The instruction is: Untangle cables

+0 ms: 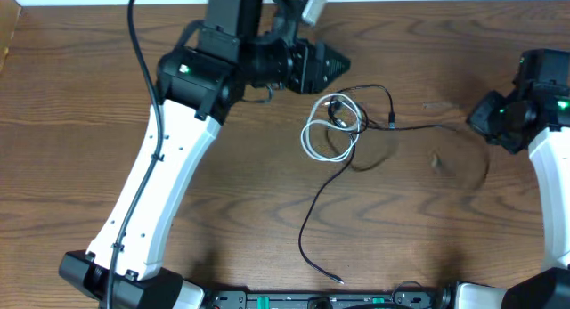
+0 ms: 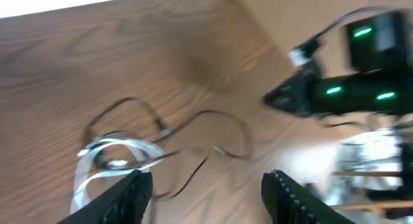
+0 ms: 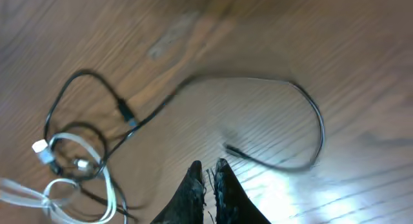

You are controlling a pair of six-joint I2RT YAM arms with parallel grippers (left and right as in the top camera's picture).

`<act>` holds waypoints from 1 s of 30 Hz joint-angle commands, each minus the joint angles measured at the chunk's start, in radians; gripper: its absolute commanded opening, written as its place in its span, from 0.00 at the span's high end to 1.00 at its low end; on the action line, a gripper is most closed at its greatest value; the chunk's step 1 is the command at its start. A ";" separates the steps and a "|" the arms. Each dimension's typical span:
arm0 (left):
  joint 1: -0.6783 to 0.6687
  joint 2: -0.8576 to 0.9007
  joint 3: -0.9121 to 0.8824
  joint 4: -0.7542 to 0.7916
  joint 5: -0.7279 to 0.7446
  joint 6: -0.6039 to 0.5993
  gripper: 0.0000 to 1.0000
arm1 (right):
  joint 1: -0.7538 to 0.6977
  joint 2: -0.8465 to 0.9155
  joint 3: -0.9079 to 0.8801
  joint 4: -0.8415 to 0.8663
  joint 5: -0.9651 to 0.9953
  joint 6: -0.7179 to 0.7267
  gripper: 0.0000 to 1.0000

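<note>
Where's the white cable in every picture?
Overhead: the white cable lies coiled near the picture's middle, slightly above centre.
Left wrist: the white cable is at the bottom left, as blurry loops.
Right wrist: the white cable is in the bottom left corner.
Shared landmark: the black cable threads through the white loops in all three views.

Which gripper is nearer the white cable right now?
Left. The left gripper is just beyond the white cable, on its far side; the right gripper sits well off to its right.
</note>
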 commanded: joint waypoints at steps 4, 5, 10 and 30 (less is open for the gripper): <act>-0.002 0.011 0.002 -0.021 -0.279 0.096 0.40 | -0.084 0.003 0.005 -0.001 0.044 -0.022 0.98; -0.002 0.016 0.002 -0.021 -0.288 0.100 0.40 | -0.096 0.003 0.005 0.000 0.029 -0.045 0.96; -0.002 0.085 0.002 -0.022 -0.286 0.106 0.40 | -0.106 0.003 0.005 0.013 -0.151 -0.270 0.74; -0.050 0.556 0.002 -0.009 -0.111 0.452 0.45 | -0.095 0.006 0.004 -0.013 -0.200 -0.386 0.24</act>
